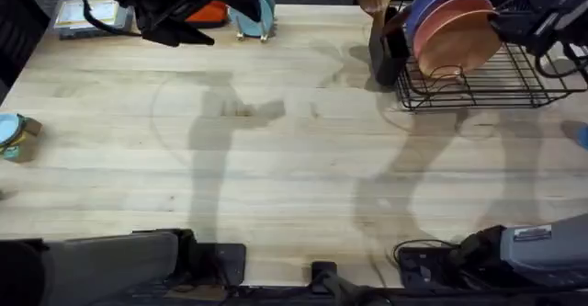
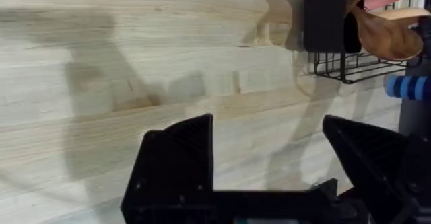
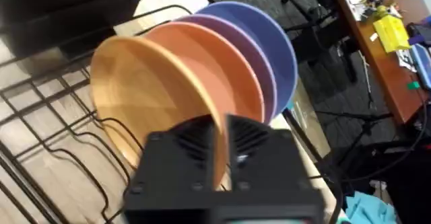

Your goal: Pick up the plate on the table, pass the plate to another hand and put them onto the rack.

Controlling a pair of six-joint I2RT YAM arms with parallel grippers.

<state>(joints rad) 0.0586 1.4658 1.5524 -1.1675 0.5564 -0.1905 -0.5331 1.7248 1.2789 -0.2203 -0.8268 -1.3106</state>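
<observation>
R claw (image 3: 219,158) on plate (image 3: 145,106), rack (image 3: 47,150).

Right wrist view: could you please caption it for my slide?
Right gripper fingers pinch the orange-tan plate upright in the rack.

My left gripper (image 2: 269,163) is matte black plastic: two broad, wedge-shaped fingers (image 2: 178,160) with faint ribbing on their inner faces, joined by a flat black crossbar. My right gripper (image 3: 222,160) is black too, its fingers grooved with fine diagonal ridges above a boxy black housing. Both my bases carry grey casings over black joints; the right base (image 1: 542,246) bears a small white label and thin black cables loop beside it.
</observation>
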